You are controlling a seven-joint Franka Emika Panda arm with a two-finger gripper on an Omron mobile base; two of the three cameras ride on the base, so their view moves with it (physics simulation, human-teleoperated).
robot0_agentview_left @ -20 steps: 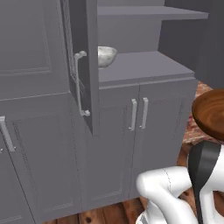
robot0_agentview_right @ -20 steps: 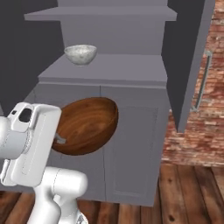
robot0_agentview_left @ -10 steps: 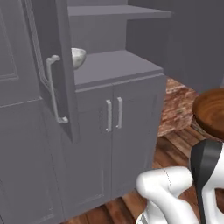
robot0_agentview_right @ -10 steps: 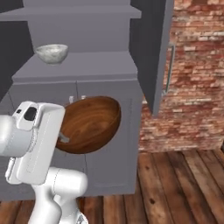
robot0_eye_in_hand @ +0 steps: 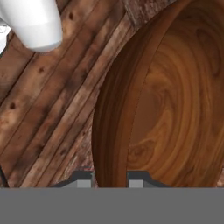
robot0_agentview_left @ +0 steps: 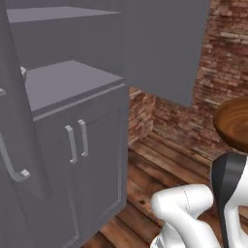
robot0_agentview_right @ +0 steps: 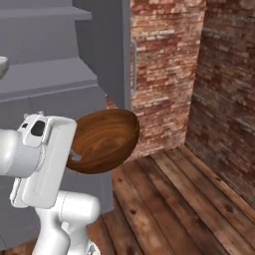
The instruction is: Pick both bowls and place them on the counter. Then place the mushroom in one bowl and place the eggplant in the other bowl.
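The glossy reddish-brown wooden bowl (robot0_agentview_right: 105, 142) hangs tilted on its side in the air, with my gripper (robot0_agentview_right: 74, 156) shut on its rim. In the hand view the rim of this bowl (robot0_eye_in_hand: 166, 96) runs between the two fingertips of the gripper (robot0_eye_in_hand: 109, 180). Its edge also shows in the left base view as the wooden bowl (robot0_agentview_left: 235, 123) at the right border. The grey-white speckled bowl (robot0_agentview_right: 2, 67) stands on the cupboard's grey shelf, cut off by the left border, and peeks out as a sliver (robot0_agentview_left: 23, 72) behind the near door. The counter, the mushroom and the eggplant are out of view.
A tall grey cupboard has a shelf (robot0_agentview_left: 68, 80), lower doors (robot0_agentview_left: 92, 160) with bar handles and an open upper door (robot0_agentview_right: 107, 45). A red brick wall (robot0_agentview_right: 169, 74) stands to the right. Brown wooden floor planks (robot0_agentview_right: 174, 209) lie below.
The whole picture has shifted: the base has turned right, so the cupboard slides left and the brick wall comes in. The wooden bowl stays held in the gripper.
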